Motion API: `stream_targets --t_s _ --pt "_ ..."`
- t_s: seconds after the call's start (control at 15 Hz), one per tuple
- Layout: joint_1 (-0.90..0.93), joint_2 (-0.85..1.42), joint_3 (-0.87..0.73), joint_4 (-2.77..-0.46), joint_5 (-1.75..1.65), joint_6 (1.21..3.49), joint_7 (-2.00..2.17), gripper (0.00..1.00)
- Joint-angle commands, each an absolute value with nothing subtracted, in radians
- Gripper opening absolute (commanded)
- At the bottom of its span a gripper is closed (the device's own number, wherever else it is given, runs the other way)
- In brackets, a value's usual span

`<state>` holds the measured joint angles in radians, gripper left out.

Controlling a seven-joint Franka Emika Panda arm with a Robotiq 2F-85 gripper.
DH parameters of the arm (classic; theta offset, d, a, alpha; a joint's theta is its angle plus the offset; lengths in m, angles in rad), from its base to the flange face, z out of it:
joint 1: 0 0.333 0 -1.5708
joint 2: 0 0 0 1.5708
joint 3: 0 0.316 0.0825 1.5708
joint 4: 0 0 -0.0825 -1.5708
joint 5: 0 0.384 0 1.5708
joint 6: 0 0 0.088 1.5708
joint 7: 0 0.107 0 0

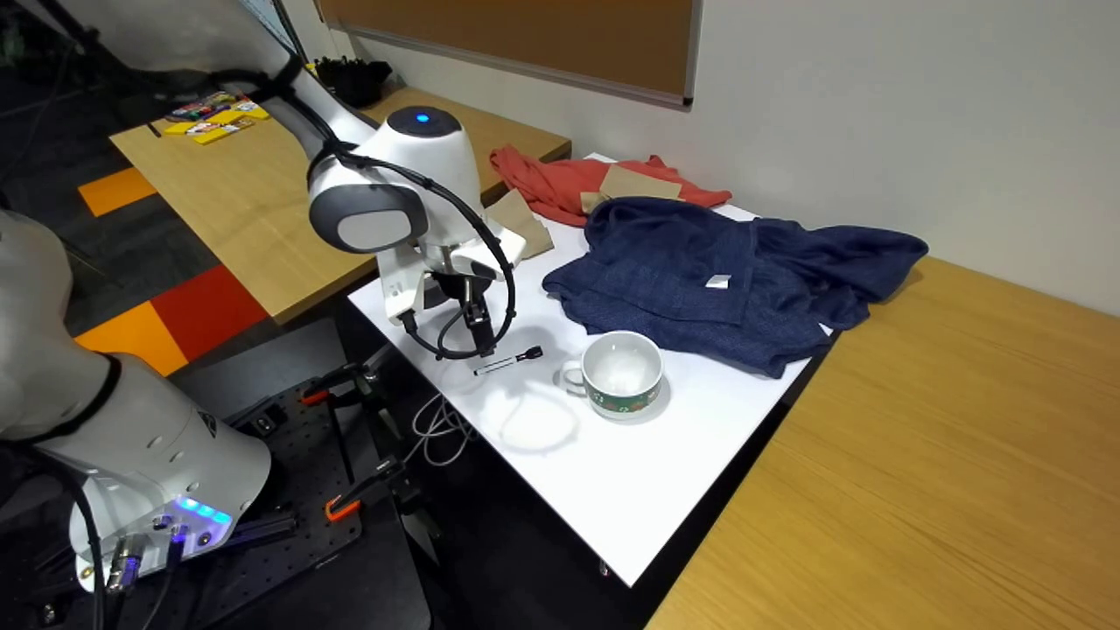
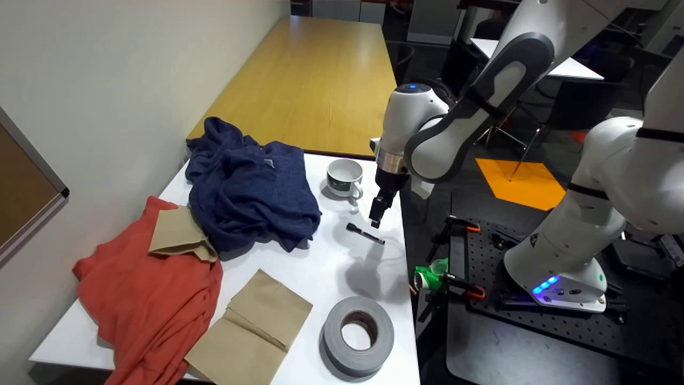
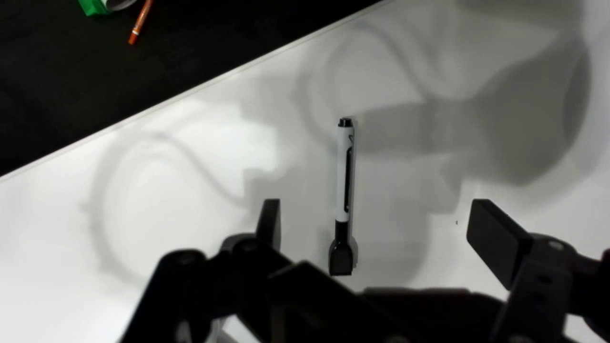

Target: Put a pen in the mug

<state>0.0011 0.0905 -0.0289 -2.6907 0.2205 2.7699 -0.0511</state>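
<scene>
Wrist view is showing my gripper spread wide, the pen lying on the table and appearing closer to the left finger, so I am wanting it centred before squeezing, the mug sitting farther right in an exterior view.

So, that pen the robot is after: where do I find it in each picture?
In an exterior view: the pen, just left of and below centre, left of the mug.
In an exterior view: the pen, just right of and below centre, lower than the mug.
In the wrist view: the pen, just right of centre, running up and down, black end lowest.
Shared landmark: the gripper, near the pen in all three.
</scene>
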Motion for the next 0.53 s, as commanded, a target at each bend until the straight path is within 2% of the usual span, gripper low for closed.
stream_targets --t_s 0.0,0.47 --pt "-0.001 0.188 -0.005 -2.65 0.219 2.845 0.004 1.0" --pt "0.043 0.319 -0.045 -2.593 0.124 2.926 0.14 1.0"
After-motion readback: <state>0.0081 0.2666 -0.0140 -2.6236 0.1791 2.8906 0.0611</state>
